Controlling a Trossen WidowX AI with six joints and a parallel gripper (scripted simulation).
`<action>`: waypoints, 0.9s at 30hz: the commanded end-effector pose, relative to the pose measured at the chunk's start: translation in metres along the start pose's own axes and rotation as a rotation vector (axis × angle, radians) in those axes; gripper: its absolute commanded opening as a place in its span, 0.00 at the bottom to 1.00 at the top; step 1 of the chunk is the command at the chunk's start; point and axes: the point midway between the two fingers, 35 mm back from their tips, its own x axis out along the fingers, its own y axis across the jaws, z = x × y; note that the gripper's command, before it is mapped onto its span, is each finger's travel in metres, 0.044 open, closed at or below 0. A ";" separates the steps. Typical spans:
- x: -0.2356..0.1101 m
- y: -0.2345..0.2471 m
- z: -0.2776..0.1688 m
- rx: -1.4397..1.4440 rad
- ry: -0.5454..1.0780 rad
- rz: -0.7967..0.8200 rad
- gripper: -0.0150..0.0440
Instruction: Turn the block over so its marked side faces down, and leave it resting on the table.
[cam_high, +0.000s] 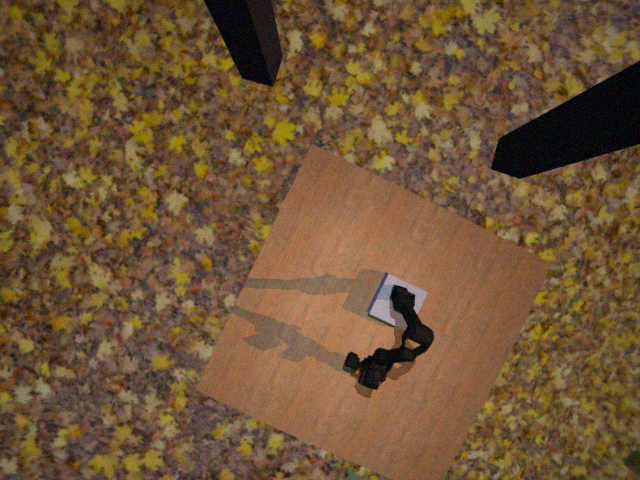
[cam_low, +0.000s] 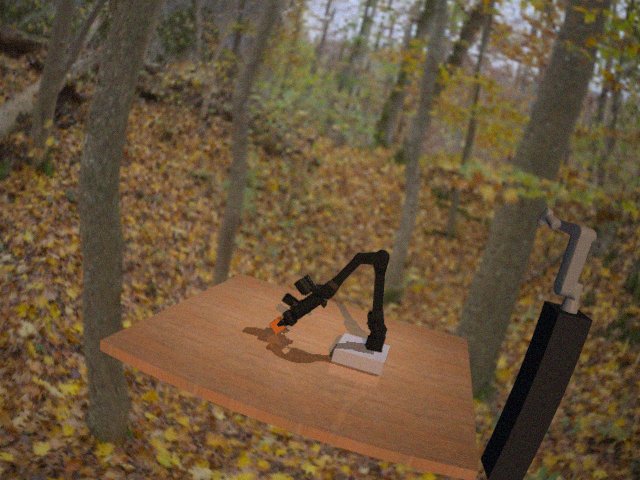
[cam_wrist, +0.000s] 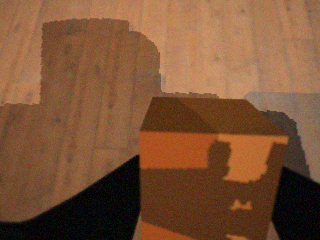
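Observation:
An orange block (cam_low: 277, 325) (cam_wrist: 210, 175) is held between my gripper's fingers (cam_low: 282, 322). In the exterior view it hangs tilted just above the wooden table (cam_low: 206, 361) (cam_high: 336, 206) (cam_wrist: 225, 40), left of the arm's base. In the wrist view the block fills the lower middle, with a dark finger on each side and patches of shadow across its faces. I cannot make out a marked side. In the overhead view the gripper (cam_high: 366, 384) covers the block.
The arm stands on a white base plate (cam_high: 382, 304) (cam_low: 356, 359) near the table's middle. Black camera posts stand off the table (cam_high: 248, 36) (cam_high: 568, 129) (cam_low: 537, 392). Leaf-covered ground lies all around the table edges.

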 end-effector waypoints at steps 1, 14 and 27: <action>0.006 -0.001 -0.006 0.001 -0.045 -0.006 0.25; 0.008 -0.001 -0.015 0.001 -0.237 -0.006 0.25; -0.003 -0.001 -0.019 0.001 -0.374 -0.006 0.25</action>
